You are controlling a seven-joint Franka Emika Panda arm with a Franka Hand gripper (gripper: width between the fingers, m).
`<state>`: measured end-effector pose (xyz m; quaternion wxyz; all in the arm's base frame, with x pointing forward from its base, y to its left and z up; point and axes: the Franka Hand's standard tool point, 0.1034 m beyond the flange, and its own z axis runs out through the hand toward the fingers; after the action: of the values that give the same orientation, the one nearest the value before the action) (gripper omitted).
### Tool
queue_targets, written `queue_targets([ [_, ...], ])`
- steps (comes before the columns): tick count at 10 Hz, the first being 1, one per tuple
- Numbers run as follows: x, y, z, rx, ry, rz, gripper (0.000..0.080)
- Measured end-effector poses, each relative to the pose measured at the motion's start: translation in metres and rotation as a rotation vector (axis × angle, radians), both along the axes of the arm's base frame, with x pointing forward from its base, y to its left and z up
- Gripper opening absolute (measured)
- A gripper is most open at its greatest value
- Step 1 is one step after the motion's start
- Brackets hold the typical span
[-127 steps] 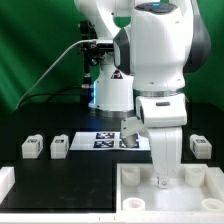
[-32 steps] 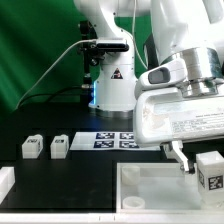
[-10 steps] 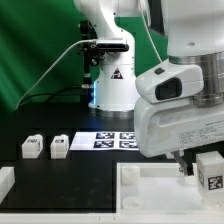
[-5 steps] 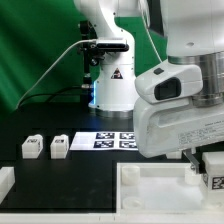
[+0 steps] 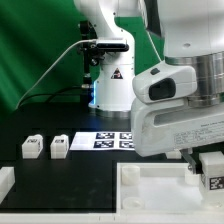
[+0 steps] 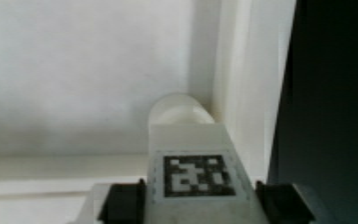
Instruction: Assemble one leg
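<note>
My gripper hangs at the exterior view's right, low over the far right part of the big white panel. It is shut on a white leg with a black-and-white tag, held upright. In the wrist view the leg stands between my two dark fingers, its rounded tip close to the inner corner of the white panel. I cannot tell if the tip touches the panel. Two more legs lie on the black table at the exterior view's left.
The marker board lies on the table behind the panel. The arm's base stands at the back with a cable running left. A white piece sits at the left front edge.
Over the last seconds my gripper has moved toward the panel's right corner and shut on the leg. The two legs at the left have not moved.
</note>
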<state>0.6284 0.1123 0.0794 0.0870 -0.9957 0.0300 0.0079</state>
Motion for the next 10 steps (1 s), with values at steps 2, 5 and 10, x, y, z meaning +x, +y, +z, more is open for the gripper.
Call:
queue_targets([
  [2, -0.001, 0.002, 0.0, -0.005, 0.028, -0.366, 0.0295],
  [5, -0.001, 0.005, -0.001, 0.008, 0.096, -0.784, 0.0295],
  [10, -0.002, 0.012, -0.001, 0.069, 0.183, -1.29, 0.0295],
])
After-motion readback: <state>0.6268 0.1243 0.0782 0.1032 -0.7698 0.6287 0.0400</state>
